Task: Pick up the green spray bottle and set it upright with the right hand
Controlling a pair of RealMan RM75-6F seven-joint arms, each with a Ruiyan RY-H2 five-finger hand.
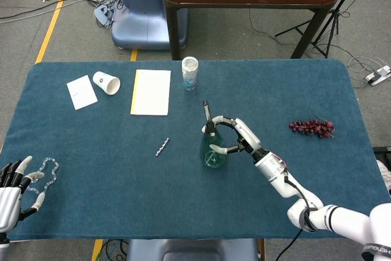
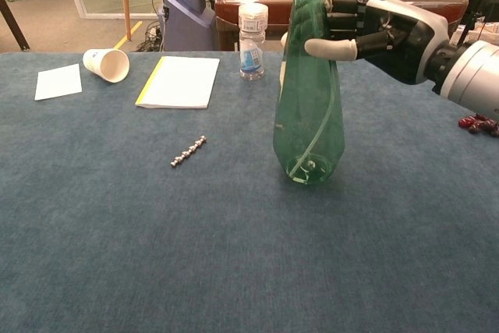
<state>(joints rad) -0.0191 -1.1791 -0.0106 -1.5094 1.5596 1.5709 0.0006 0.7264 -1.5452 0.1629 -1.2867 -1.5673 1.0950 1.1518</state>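
The green spray bottle (image 1: 214, 150) (image 2: 308, 107) stands nearly upright on the blue table, its black spray head at the top and its base down at the cloth. My right hand (image 1: 234, 136) (image 2: 366, 27) grips its upper neck from the right side, thumb across the front. Whether the base rests fully on the table is hard to tell. My left hand (image 1: 13, 185) lies at the front left corner with fingers spread, holding nothing, and shows only in the head view.
A metal bead chain (image 1: 162, 147) (image 2: 188, 151) lies left of the bottle. Behind are a yellow notepad (image 1: 151, 91), a tipped paper cup (image 1: 106, 82), a white card (image 1: 81, 91) and a small clear bottle (image 1: 190, 73). Grapes (image 1: 312, 128) lie right. A clear bracelet (image 1: 48, 171) lies beside my left hand.
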